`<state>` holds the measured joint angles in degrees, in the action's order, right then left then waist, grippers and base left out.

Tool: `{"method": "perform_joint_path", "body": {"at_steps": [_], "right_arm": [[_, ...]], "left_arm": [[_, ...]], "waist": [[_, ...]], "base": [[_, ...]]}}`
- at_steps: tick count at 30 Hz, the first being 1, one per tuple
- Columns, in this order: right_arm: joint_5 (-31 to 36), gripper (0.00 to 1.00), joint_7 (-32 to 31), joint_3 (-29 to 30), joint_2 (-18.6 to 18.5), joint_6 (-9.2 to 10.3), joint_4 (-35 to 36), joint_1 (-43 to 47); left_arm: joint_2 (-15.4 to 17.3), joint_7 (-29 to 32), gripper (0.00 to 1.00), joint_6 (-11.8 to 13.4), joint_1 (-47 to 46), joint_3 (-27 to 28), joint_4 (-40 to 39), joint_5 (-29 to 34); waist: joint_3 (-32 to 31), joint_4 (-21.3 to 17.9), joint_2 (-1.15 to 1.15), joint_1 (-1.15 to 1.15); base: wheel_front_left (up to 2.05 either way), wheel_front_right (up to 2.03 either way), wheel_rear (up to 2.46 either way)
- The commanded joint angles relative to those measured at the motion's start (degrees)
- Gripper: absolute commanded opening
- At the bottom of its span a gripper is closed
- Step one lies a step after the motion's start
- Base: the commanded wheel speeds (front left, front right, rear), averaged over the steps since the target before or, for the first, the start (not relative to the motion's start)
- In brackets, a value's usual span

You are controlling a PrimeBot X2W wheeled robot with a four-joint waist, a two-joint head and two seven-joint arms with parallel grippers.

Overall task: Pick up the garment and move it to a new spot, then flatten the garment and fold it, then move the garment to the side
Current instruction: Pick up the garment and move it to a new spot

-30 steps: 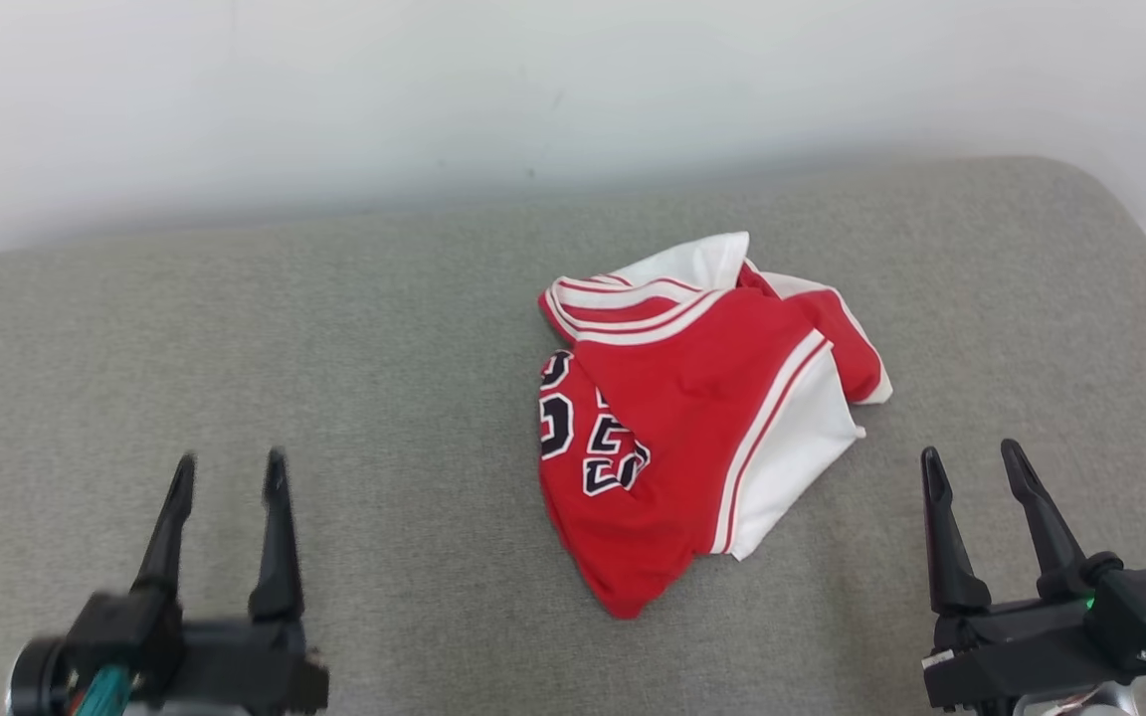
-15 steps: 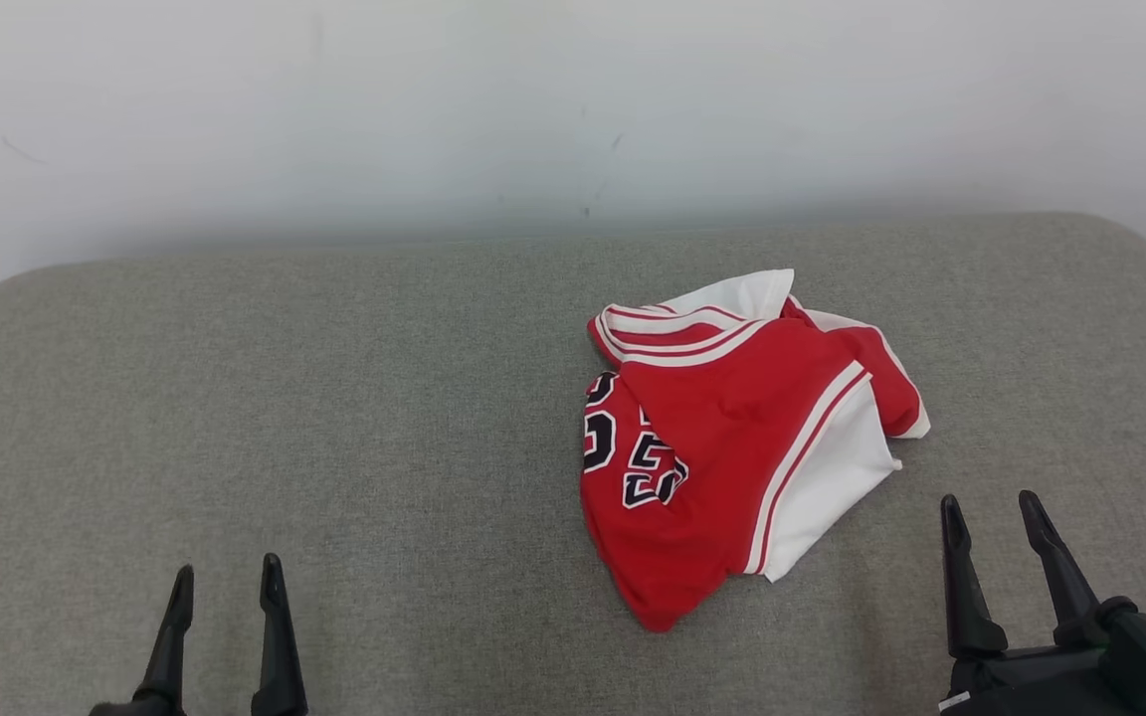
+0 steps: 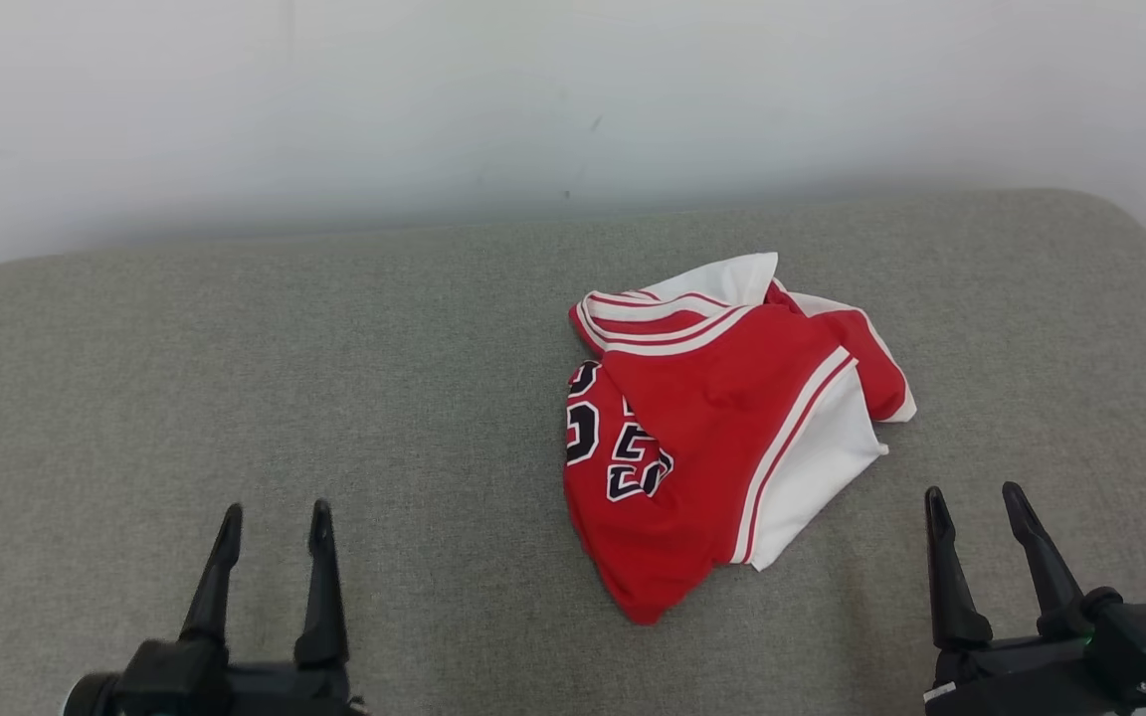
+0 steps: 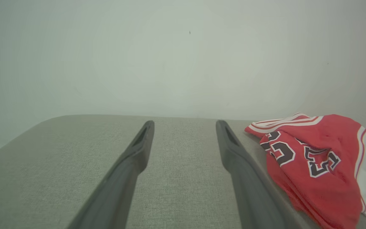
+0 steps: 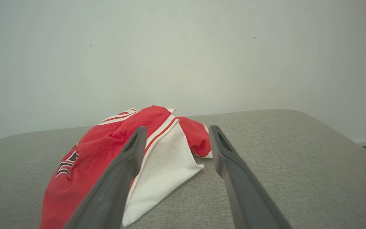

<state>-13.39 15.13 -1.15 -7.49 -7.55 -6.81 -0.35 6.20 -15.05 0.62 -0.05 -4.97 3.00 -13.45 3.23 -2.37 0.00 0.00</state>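
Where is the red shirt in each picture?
Head view: the red jersey lies right of centre on the grey cushion.
Left wrist view: it is at the far right.
Right wrist view: it is at the lower left.
Shared landmark: its black-and-white numbers.

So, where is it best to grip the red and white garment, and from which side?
Probably the red, numbered part at the near left edge of the garment, taken by the open left gripper from the left. That part lies toward the gripper as a free edge, while the red middle lies bunched on the cushion.
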Motion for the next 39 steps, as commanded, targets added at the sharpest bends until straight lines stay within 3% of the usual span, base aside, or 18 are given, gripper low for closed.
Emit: {"method": "perform_joint_path", "body": {"at_steps": [1, 8, 14, 26, 27, 28, 29, 30, 39], "right_arm": [[-0.24, 1.0, 0.04, -0.14, 0.11, 0.12, 0.07, -0.92], [-1.23, 1.0, 0.03, -0.6, 0.77, 0.12, -0.37, -2.91], [-2.09, 1.0, 0.03, -1.04, 1.57, 0.12, -0.63, -4.74], [-2.8, 1.0, 0.03, 0.02, 2.81, 0.12, -0.82, -5.84], [-2.72, 1.0, 0.03, 0.13, 2.9, 0.12, -0.82, -5.94], [-2.72, 1.0, 0.03, 0.13, 2.9, 0.12, -0.82, -5.94], [-2.68, 1.0, 0.04, 0.1, 2.99, 0.12, -0.82, -6.04], [-2.65, 1.0, 0.03, 0.17, 3.08, 0.12, -0.74, -6.13], [-2.23, 1.0, 0.03, 1.08, 3.63, 0.12, -0.55, -5.31]], "left_arm": [[-0.3, -0.19, 1.0, -0.75, -2.37, -0.97, 0.57, 0.75], [-1.78, 0.97, 1.0, -4.65, -16.22, -8.38, 6.74, 2.33], [-2.75, 4.76, 1.0, -6.36, -25.33, -14.77, 14.82, 2.19], [-2.43, 12.78, 1.0, -7.59, -31.1, -21.92, 26.04, 2.59], [-2.25, 13.24, 0.47, -7.57, -31.17, -22.11, 26.66, 2.68], [-2.25, 13.24, 0.47, -7.57, -31.17, -22.11, 26.66, 2.68], [-2.04, 13.32, 0.31, -7.36, -31.5, -22.19, 26.96, 2.87], [-1.88, 13.3, 0.0, -6.98, -31.82, -22.3, 27.23, 3.13], [-1.11, 11.68, 0.0, -6.87, -36.27, -22.79, 26.09, 2.99]], "waist": [[1.07, -0.97, 0.0, 0.0], [4.21, -4.95, 0.0, 0.0], [7.18, -9.4, 0.0, 0.0], [9.7, -14.93, 0.0, 0.0], [9.75, -15.15, 0.0, 0.0], [9.75, -15.15, 0.0, 0.0], [9.8, -15.34, 0.0, 0.0], [9.82, -15.46, 0.0, 0.0], [8.32, -13.92, 0.0, 0.0]], "base": [[0.0, 0.0, 0.0], [0.0, 0.0, 0.0], [0.0, 0.0, 0.0], [0.0, 0.0, 0.0], [0.0, 0.0, 0.0], [0.0, 0.0, 0.0], [0.0, 0.0, 0.0], [0.0, 0.0, 0.0], [0.0, 0.0, 0.0]]}}
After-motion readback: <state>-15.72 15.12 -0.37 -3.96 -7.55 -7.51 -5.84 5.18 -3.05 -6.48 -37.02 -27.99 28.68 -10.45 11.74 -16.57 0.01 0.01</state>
